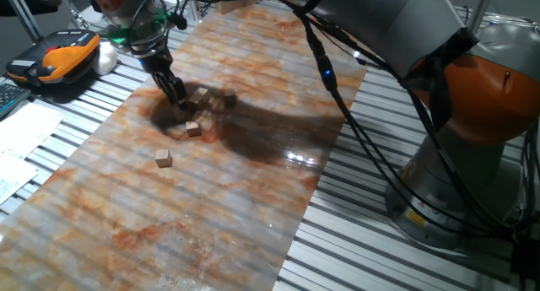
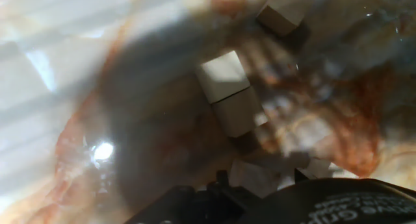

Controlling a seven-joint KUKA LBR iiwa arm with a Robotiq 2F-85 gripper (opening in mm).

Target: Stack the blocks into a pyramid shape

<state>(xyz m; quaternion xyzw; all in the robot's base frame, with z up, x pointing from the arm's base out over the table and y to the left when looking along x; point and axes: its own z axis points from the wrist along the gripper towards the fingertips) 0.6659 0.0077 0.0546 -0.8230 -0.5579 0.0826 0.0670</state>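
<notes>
The arm reaches over the marbled sheet on the slatted table; its gripper hangs low among the blocks, and its fingers are part open. Several blocks cluster just beside it; one lone block lies apart; no container is shown.

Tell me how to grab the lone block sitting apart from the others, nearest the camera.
Take the lone block from straight above, fingers closing on two opposite side faces. It sits flat on the mat with open space all round, well apart from the cluster by the gripper, so nothing seems to block a top-down approach.
</notes>
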